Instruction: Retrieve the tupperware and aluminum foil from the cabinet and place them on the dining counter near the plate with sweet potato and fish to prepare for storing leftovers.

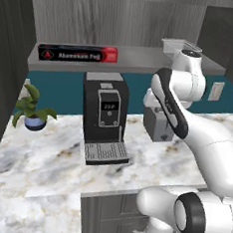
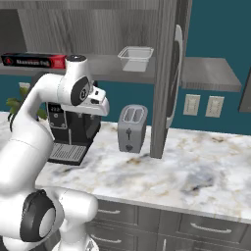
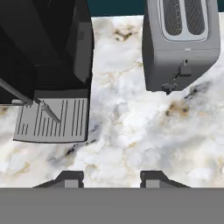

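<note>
The aluminum foil (image 1: 78,53) (image 2: 34,61), a long black box with a red end, lies at the left of the cabinet shelf (image 1: 138,59) (image 2: 100,64). The tupperware (image 2: 136,59) (image 1: 182,46), a translucent tub, stands at the right end of the same shelf, partly behind my arm in the left base view. My gripper (image 3: 111,179) (image 2: 100,105) hangs below shelf level and points down at the marble worktop between the coffee machine and the toaster. Its fingertips (image 3: 70,178) stand apart with nothing between them. The dining counter, plate, sweet potato and fish are out of view.
A black coffee machine (image 1: 103,115) (image 3: 48,57) and a grey toaster (image 2: 132,128) (image 3: 181,43) stand on the marble worktop (image 1: 45,157) under the shelf. A potted plant (image 1: 31,110) sits at the left. An open cabinet door (image 2: 169,78) juts out right of the tupperware.
</note>
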